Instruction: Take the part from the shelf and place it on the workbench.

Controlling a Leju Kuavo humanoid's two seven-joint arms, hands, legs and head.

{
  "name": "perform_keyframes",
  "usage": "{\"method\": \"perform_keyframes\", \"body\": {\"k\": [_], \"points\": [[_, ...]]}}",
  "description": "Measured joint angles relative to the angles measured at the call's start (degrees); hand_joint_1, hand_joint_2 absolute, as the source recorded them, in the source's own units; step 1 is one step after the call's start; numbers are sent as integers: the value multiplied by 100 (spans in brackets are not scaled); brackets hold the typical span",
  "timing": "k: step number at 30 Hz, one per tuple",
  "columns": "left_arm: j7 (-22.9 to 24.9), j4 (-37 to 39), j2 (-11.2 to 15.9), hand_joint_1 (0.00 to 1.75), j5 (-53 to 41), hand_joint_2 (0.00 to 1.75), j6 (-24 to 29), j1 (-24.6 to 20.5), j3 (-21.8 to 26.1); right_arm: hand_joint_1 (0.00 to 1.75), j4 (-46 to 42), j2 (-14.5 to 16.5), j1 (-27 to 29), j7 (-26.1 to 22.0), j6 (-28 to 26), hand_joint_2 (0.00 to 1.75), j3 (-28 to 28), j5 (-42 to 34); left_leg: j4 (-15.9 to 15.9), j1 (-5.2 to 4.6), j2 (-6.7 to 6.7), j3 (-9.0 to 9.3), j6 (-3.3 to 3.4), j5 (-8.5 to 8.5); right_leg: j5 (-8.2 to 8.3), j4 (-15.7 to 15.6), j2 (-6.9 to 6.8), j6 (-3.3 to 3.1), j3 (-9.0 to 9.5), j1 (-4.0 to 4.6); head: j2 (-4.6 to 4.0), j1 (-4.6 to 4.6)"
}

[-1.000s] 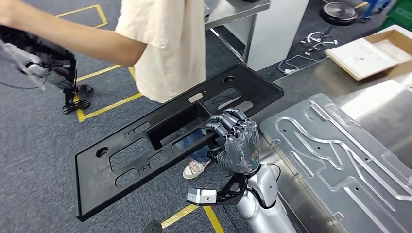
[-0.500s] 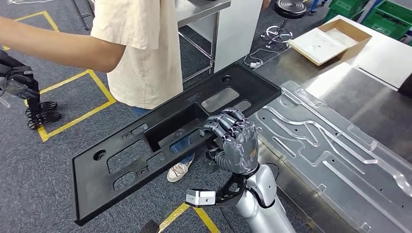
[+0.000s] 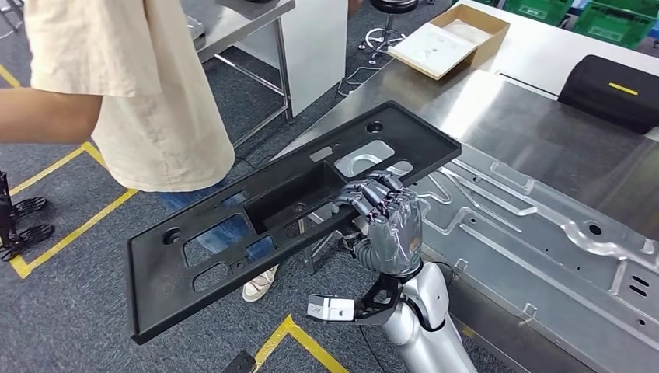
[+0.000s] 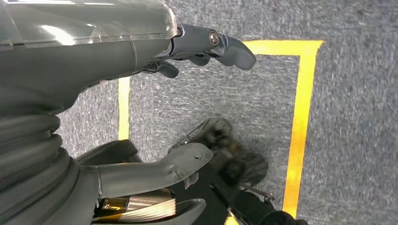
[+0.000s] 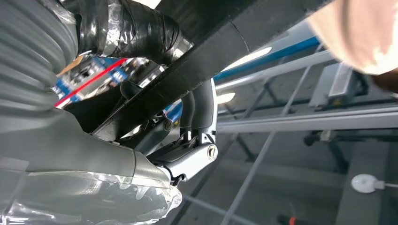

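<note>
Already off the shelf — black part (image 3: 287, 214) gripped right of mid-edge by right hand (image 3: 388, 221), held aloft at nine o'clock of the workbench (image 3: 536, 148), placing still ahead; left hand (image 4: 206, 44) empty, fingers loose.

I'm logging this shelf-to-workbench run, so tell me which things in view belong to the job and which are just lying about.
Part of the job:
- long black part, held by the right hand
- steel workbench, where it goes

Just lying about:
- silver metal panel on the bench
- cardboard box
- black case
- green crates
- stool
- person in a cream shirt
</note>
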Motion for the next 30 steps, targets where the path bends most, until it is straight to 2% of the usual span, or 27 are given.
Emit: {"method": "perform_keyframes", "body": {"k": [1,2,3,4,5,7,8,9,10,11,12,13,15,16,17,18,19,20,22,23,24,26,27,28,30], "points": [[-5,0,15,0,10,175,-4,21,28,175,9,4,24,-29,0,175,-45,-9,353,2,-54,-164,-8,-141,4,3,73,-10,-4,2,0,0],[-16,0,28,0,27,175,-9,42,55,175,18,6,56,-62,0,175,-99,-16,581,3,-77,-277,-14,-187,5,8,154,-12,-6,3,0,0],[-29,0,40,0,46,175,-15,58,83,175,27,6,90,-92,0,175,-164,-22,614,7,-88,-304,-17,-119,5,18,236,-11,-7,2,0,0],[-46,0,52,0,62,175,-20,66,111,175,33,6,120,-119,0,175,-233,-31,430,14,-107,-231,-15,51,3,31,318,-7,-6,-1,0,0],[-67,0,64,0,74,175,-21,70,137,175,35,7,139,-146,0,175,-297,-44,84,28,-171,-82,-10,275,-1,49,397,1,-8,-5,0,0],[-109,1,92,0,82,175,-21,81,184,175,36,13,156,-195,0,175,-418,-86,-574,55,-437,203,13,543,-8,98,542,44,-40,-2,0,2],[-127,2,103,0,84,175,-20,88,203,175,36,17,161,-217,0,175,-469,-107,-743,58,-535,272,30,578,-2,114,604,79,-68,-8,0,3],[-140,2,112,0,85,175,-20,94,218,175,36,20,171,-233,0,175,-515,-124,-796,49,-575,292,52,560,14,118,666,120,-97,-16,0,3],[-151,2,116,0,86,175,-19,94,229,175,35,21,183,-244,-1,175,-554,-135,-821,45,-523,299,83,572,35,109,732,163,-120,-25,0,3],[-157,2,118,0,86,175,-19,90,238,175,34,20,197,-252,-1,175,-595,-137,-840,48,-456,303,125,596,44,106,729,198,-135,-33,0,2],[-165,2,118,0,86,175,-19,85,247,175,33,20,205,-256,-2,175,-639,-131,-868,55,-389,312,171,619,17,143,634,226,-159,-25,0,5],[-176,2,117,0,81,175,-22,81,258,175,32,20,207,-261,-2,175,-683,-122,-898,63,-315,321,218,639,-66,266,481,247,-221,-14,0,8],[-201,2,121,0,64,175,-42,95,286,175,41,20,205,-286,-2,175,-792,-132,-922,51,-164,327,275,650,-378,823,146,277,-484,-14,0,14],[-209,2,126,0,54,175,-59,110,300,175,57,20,205,-302,-2,175,-867,-156,-922,42,-82,325,288,646,-531,1170,79,293,-655,-27,0,12],[-215,2,132,0,43,175,-81,122,312,175,78,20,207,-317,-2,175,-955,-182,-921,37,-1,323,292,643,-613,1436,49,309,-783,-41,0,13],[-218,2,137,0,33,175,-104,127,321,175,102,19,207,-324,-2,175,-1052,-205,-920,35,77,322,292,638,-597,1529,30,321,-826,-55,0,13],[-219,2,140,0,24,175,-129,126,327,175,125,19,206,-331,-2,175,-1148,-221,-919,34,151,326,288,631,-486,1413,1,328,-758,-65,0,14],[-220,2,141,0,16,175,-151,124,330,175,143,19,202,-339,-2,175,-1226,-229,-918,34,218,337,277,620,-314,1112,-63,325,-588,-70,0,14],[-220,2,143,0,4,175,-178,120,337,175,170,20,183,-362,-2,175,-1323,-235,-908,10,342,364,228,584,-68,401,-334,287,-210,-38,0,12],[-220,2,145,0,0,175,-188,119,343,175,180,21,172,-371,-2,175,-1350,-235,-904,-7,398,376,196,567,-24,190,-425,255,-106,-13,0,11],[-219,2,146,0,-6,175,-200,118,350,175,191,21,163,-377,-2,175,-1377,-235,-902,-26,454,388,164,552,-29,100,-464,223,-75,13,0,10],[-215,2,148,0,-22,175,-225,111,360,175,216,21,158,-380,-2,175,-1443,-239,-909,-28,545,413,101,526,-13,84,-328,155,-89,21,0,10],[-213,2,149,0,-28,175,-231,107,362,175,227,21,155,-379,-2,175,-1475,-243,-877,-16,480,414,67,484,-1,67,-262,124,-87,12,0,11],[-209,2,151,0,-33,175,-234,105,363,175,236,22,146,-378,-2,175,-1498,-247,-767,0,352,378,41,392,13,52,-195,84,-84,1,0,10],[-203,2,157,0,-38,175,-235,117,368,175,255,37,125,-378,-1,175,-1517,-252,-209,20,28,135,13,61,31,35,-55,27,-81,-12,0,9]]}}
